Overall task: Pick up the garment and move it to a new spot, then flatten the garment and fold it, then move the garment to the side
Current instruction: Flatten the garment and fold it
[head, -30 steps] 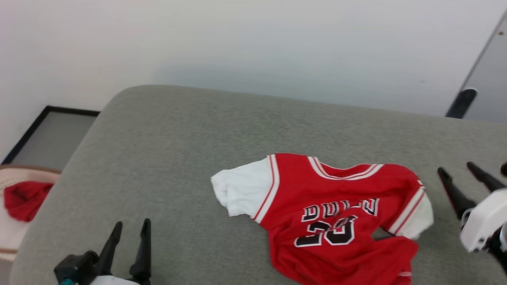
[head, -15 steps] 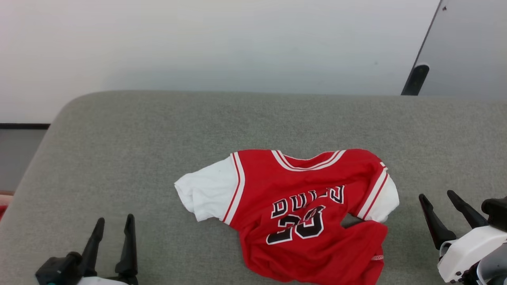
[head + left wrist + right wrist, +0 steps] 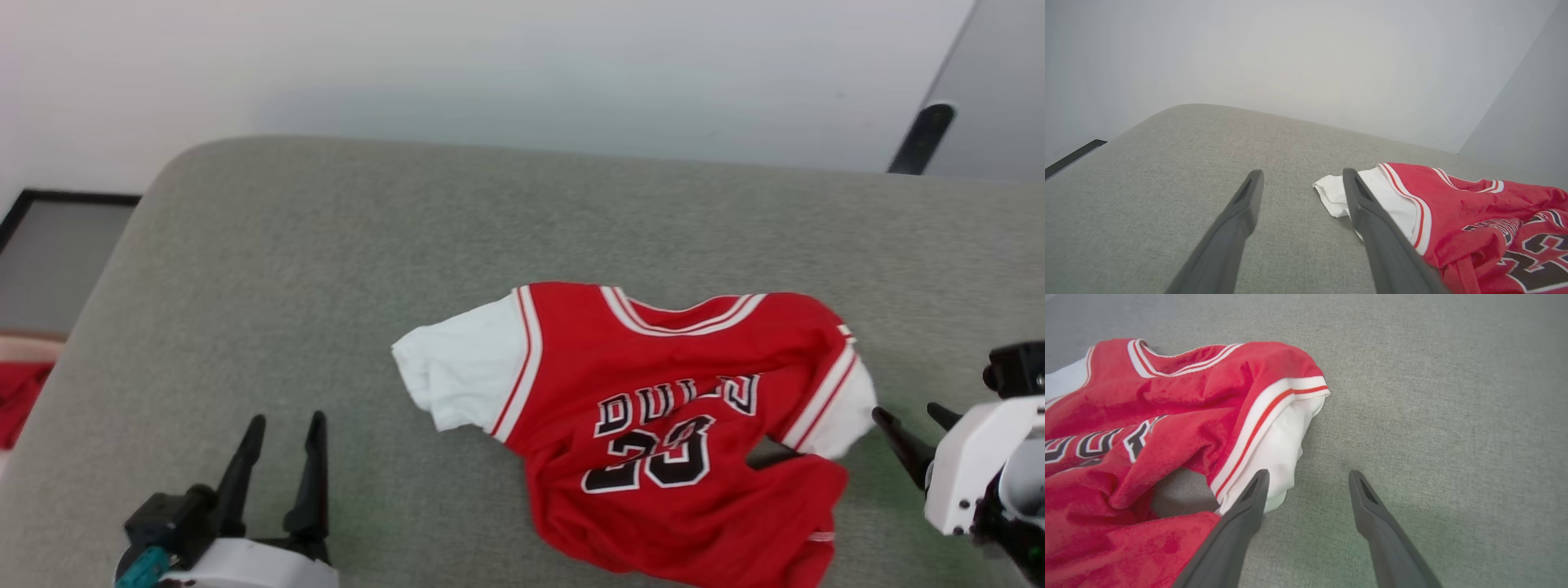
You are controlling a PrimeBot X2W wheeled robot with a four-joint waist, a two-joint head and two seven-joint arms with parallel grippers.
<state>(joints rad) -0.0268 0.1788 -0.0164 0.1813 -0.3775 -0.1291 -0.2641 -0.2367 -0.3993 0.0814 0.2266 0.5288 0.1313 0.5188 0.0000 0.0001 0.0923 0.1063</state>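
Observation:
The garment (image 3: 653,425), a red jersey with white sleeves and black lettering, lies rumpled on the grey cushion (image 3: 326,269), its lower part bunched up. My left gripper (image 3: 286,420) stands open at the lower left, a short way off the left white sleeve (image 3: 457,367). In the left wrist view the left gripper (image 3: 1302,173) is open over bare cushion, with the garment (image 3: 1453,204) to the right of it. My right gripper (image 3: 906,410) is open, its near fingertip at the right sleeve's edge. In the right wrist view the right gripper (image 3: 1308,473) straddles that sleeve's edge on the garment (image 3: 1188,416).
The cushion's rounded far edge (image 3: 490,147) meets a pale wall. A small plain red cloth (image 3: 16,400) lies past the cushion's left edge. A dark-framed panel (image 3: 57,253) sits at the far left, and a dark post (image 3: 918,139) rises at the upper right.
The head camera has shifted, so the whole picture moved. Against the garment, my right gripper has come in closer to the right sleeve. Both grippers stay open.

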